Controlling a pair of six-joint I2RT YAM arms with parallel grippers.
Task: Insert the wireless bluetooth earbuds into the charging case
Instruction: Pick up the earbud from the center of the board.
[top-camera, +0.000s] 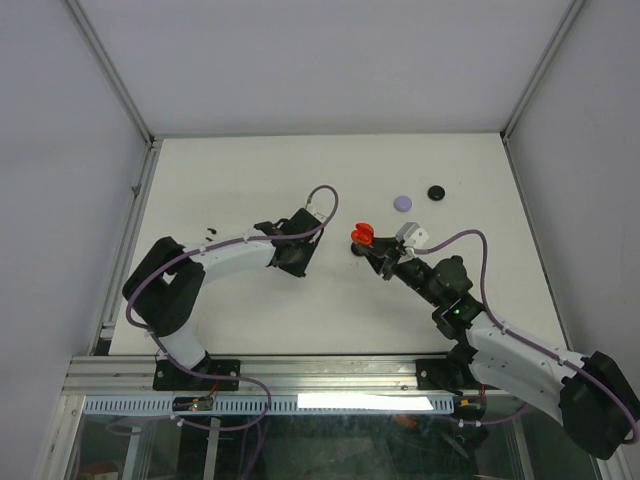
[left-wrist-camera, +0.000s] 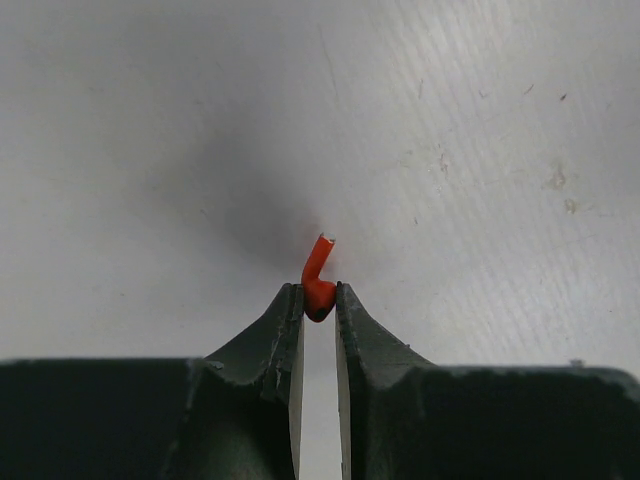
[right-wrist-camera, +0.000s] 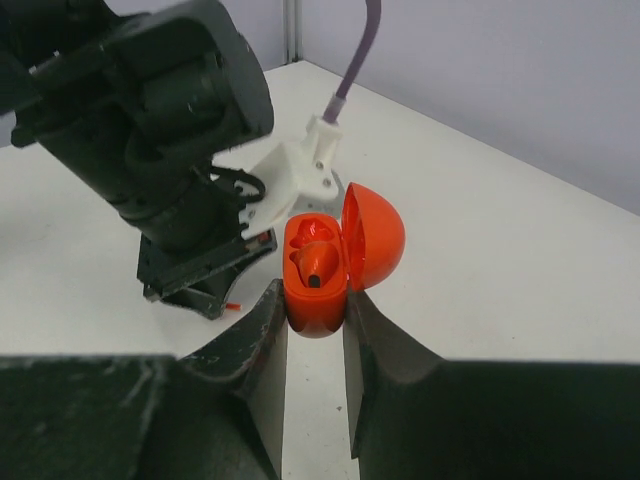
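My left gripper (left-wrist-camera: 319, 295) is shut on an orange earbud (left-wrist-camera: 318, 278). Its body is pinched at the fingertips and its stem sticks out over the white table. From above, that gripper (top-camera: 297, 266) points down at mid-table. My right gripper (right-wrist-camera: 315, 305) is shut on the orange charging case (right-wrist-camera: 318, 290) and points level. The lid (right-wrist-camera: 376, 235) is swung open to the right. One earbud (right-wrist-camera: 320, 264) sits in the near socket; the far socket looks empty. The left gripper (right-wrist-camera: 205, 290) hangs just left of the case.
A purple disc (top-camera: 403, 202) and a black round piece (top-camera: 436, 192) lie behind the case to the right. A few tiny black bits (top-camera: 210, 233) lie at the left. Grey walls enclose the table on three sides.
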